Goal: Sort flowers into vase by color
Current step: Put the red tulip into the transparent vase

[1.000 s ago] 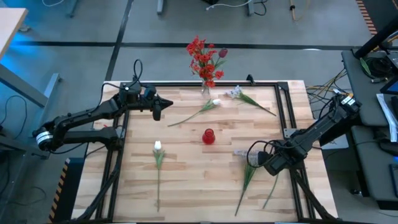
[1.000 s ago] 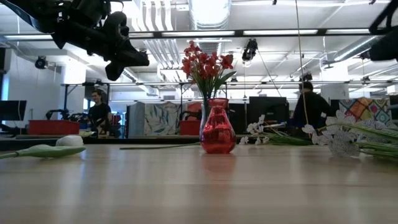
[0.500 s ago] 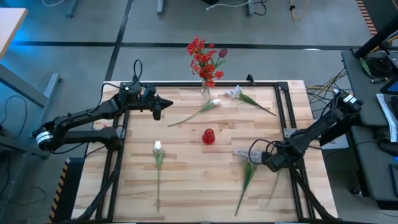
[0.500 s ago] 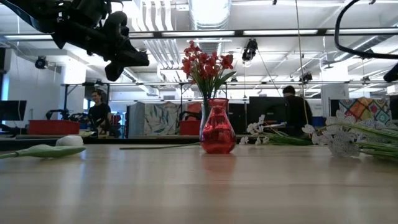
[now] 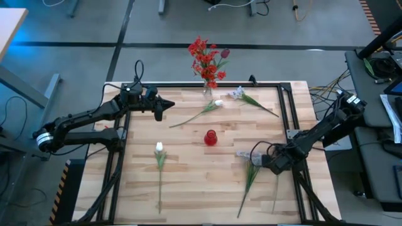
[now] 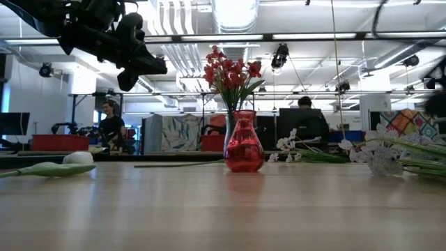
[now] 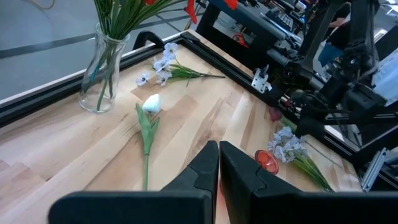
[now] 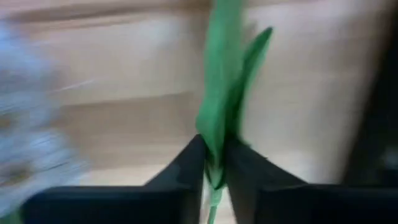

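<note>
Wooden planks make up the big table [image 5: 188, 182], and the high view shows all of it. The low view shows only a flat strip of the table.

Both dark arms reach in from the sides. The left gripper [image 5: 161, 108] hangs over the far left part of the table, fingers pressed together with nothing between them (its own wrist view shows this best). The right gripper [image 5: 260, 159] is down near the right edge. Its fingers [image 8: 186, 171] are pinched on a green stem [image 8: 219, 118]. That picture is blurry, and the flower head on the stem is outside it.

A clear glass vase [image 7: 99, 78] stands at the far edge with red flowers [image 5: 205, 56] in it. The left wrist view cuts off the tops of the flowers. A small red vase [image 6: 244, 143] stands in the middle of the table.

Loose flowers lie flat on the wood. One white bud [image 5: 159, 147] is on the left, another white bud [image 5: 218, 103] is near the glass vase, and a pale cluster [image 5: 237, 93] is beside it. Another pale cluster [image 5: 244, 154] lies just beside the right gripper.

The low view shows the room behind, with a person [image 6: 110, 125] standing far off.
</note>
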### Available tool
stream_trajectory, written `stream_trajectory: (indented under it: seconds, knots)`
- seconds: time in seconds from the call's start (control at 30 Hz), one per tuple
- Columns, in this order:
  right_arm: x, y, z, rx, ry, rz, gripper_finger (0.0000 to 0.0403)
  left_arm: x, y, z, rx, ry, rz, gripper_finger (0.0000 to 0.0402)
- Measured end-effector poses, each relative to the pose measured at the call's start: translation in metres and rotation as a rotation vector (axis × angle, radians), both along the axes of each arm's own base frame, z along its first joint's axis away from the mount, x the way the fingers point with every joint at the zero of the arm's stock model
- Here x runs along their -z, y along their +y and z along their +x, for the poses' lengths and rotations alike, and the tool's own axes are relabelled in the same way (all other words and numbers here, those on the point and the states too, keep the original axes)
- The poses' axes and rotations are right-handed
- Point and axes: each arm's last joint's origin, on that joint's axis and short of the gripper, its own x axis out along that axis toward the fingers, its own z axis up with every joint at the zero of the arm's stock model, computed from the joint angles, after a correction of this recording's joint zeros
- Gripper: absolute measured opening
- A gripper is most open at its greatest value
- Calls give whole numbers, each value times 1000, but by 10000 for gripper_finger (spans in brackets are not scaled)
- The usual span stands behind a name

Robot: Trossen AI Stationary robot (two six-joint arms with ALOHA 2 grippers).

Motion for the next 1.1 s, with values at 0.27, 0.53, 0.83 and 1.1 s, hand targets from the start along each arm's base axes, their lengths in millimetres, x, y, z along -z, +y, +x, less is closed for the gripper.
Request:
stream_trajectory:
  seconds: [0.27, 0.53, 0.83, 1.1]
  knots:
    - [-43, 6, 20, -33, -189, -181, 14, 0, 0, 0, -10, 1, 3, 0]
    - [-109, 6, 35, -123, -355, -475, 13, 0, 1, 0, -23, 2, 3, 0]
    - [-196, -30, 60, -260, -534, -1066, 13, -2, 1, 0, -26, -17, 7, 0]
    - [-265, -87, 84, -436, -333, -1474, 12, -4, 1, 1, -28, -39, 17, 0]
